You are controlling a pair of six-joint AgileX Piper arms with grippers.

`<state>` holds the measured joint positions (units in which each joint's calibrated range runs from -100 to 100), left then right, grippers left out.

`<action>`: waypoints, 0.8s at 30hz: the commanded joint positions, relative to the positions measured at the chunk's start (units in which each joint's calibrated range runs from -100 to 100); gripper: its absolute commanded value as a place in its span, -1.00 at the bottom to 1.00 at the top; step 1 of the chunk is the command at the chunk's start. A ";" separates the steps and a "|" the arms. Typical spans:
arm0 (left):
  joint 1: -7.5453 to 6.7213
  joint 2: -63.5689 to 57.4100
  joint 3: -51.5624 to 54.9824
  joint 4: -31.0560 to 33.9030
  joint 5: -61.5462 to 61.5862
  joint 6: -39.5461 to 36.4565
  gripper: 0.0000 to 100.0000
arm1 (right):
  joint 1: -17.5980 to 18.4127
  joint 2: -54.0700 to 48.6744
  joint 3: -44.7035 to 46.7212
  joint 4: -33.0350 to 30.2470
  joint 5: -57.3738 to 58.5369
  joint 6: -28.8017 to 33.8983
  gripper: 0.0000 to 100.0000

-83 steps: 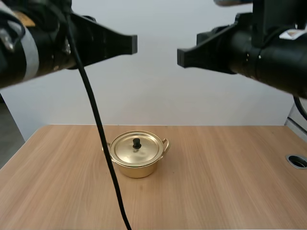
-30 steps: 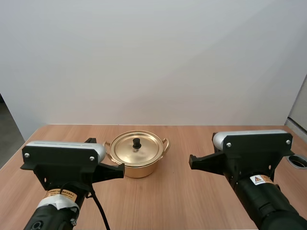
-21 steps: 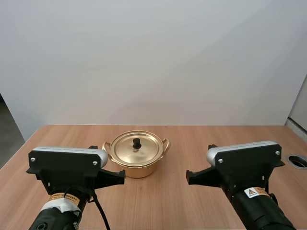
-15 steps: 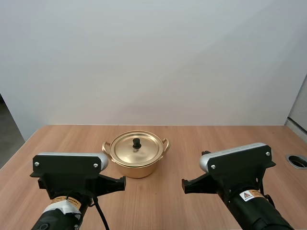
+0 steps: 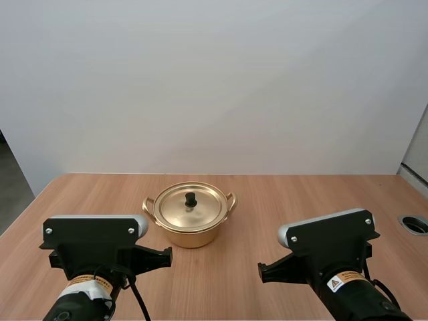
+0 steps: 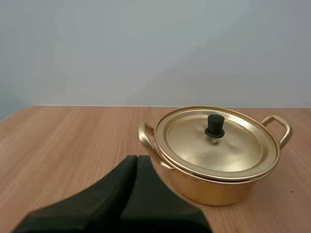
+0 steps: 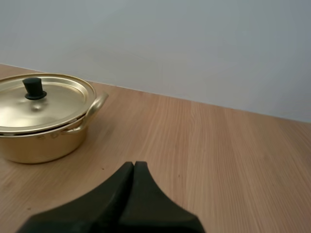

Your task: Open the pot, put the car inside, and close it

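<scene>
The gold pot stands on the wooden table with its lid seated flat on the rim and closed. The black knob stands upright at the lid's middle. A looped handle sticks out at each side of the pot.

The left gripper hangs low over the table, in front of the pot and to its left. It is near the pot but apart from it, with bare wood between. In the left wrist view its fingers lie pressed together as one dark wedge with nothing between them, and the tip points toward the pot's left handle.

The right gripper hangs in front of the pot and to its right, farther from the pot than the left one. Its fingers too are closed together into a single wedge and hold nothing. From there the pot's right handle faces the gripper across open wood.

A round hole sits in the table well to the right of the pot.
</scene>
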<state>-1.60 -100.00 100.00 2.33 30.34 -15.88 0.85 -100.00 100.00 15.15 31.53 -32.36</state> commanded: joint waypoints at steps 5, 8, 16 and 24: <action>0.01 0.00 0.00 2.77 0.00 0.35 -1.00 | -0.15 0.00 0.00 -12.53 0.05 18.43 -1.00; 0.01 0.00 0.00 2.77 0.00 0.35 -1.00 | -0.68 0.00 0.00 -12.92 0.05 18.53 -1.00; 0.01 0.00 0.00 3.58 0.00 -1.27 -1.00 | -1.03 0.00 0.00 -16.26 0.05 18.53 -1.00; 0.01 0.00 0.00 4.16 -1.04 -1.97 -1.00 | -1.03 0.00 0.00 -16.26 0.05 18.53 -1.00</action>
<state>-1.60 -100.00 100.00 6.50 29.49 -17.82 -0.13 -100.00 100.00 -1.10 31.53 -13.86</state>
